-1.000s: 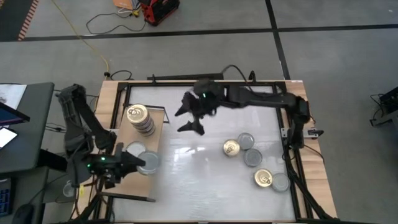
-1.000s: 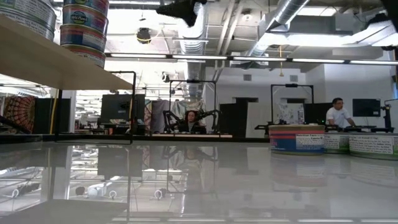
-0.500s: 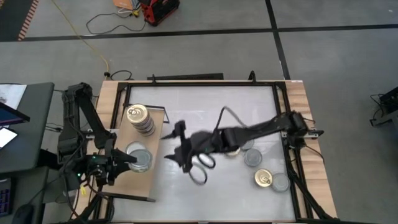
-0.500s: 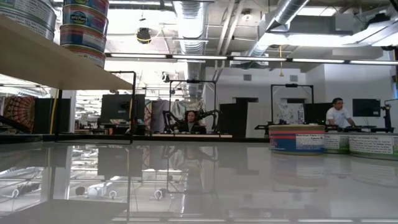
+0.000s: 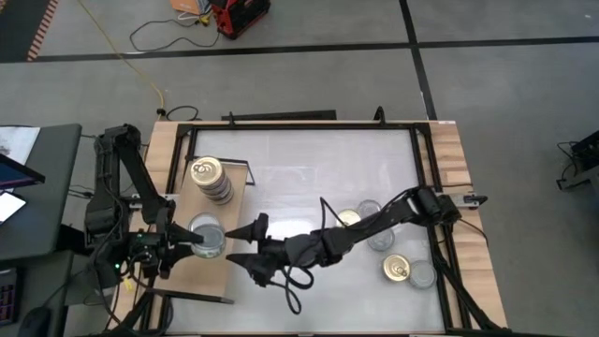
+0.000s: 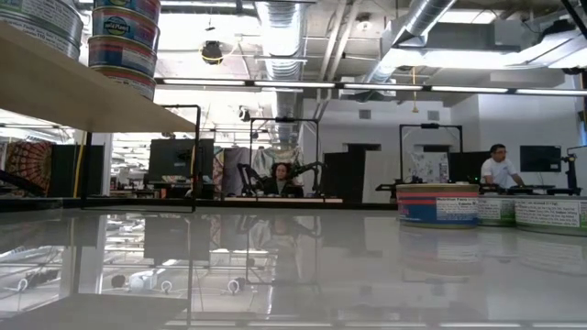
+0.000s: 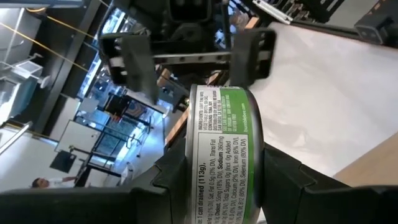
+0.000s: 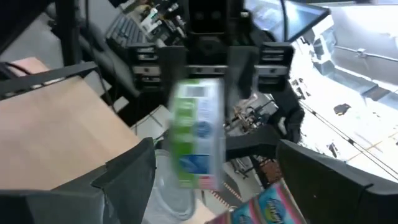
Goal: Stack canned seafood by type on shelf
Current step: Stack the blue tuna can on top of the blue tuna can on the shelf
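My left gripper (image 5: pixel 192 241) is shut on a green-labelled tin (image 7: pixel 224 143) with a silver top (image 5: pixel 210 234), over the near part of the wooden shelf (image 5: pixel 225 276). A stack of gold-topped tins (image 5: pixel 210 176) stands on the shelf's far part. My right gripper (image 5: pixel 246 245) has reached across the table and faces the held tin (image 8: pixel 196 134), open. Its fingers stand apart from the tin. Several more tins (image 5: pixel 379 237) stand on the table at the right. My left gripper pinches the tin between its two fingers (image 7: pixel 169 180), one on each flat face (image 7: pixel 194 155), near the rim. The fingers come about level from the table's left side. The curved label wall faces the wrist camera. Whether the tin rests on anything below, I cannot tell.
The shelf (image 6: pixel 92 96) stands raised above the tabletop at the left, on a thin black frame (image 6: pixel 196 156). Loose tins (image 6: pixel 438 203) cluster at the table's right side. The white tabletop (image 5: pixel 309 178) between shelf and cluster is bare. People sit in the room beyond.
My right gripper has swung from the table's far middle toward the near left, rolling as it went, and now faces the tin in my left gripper. It has stayed open. My left gripper has carried its tin a little toward the left edge.
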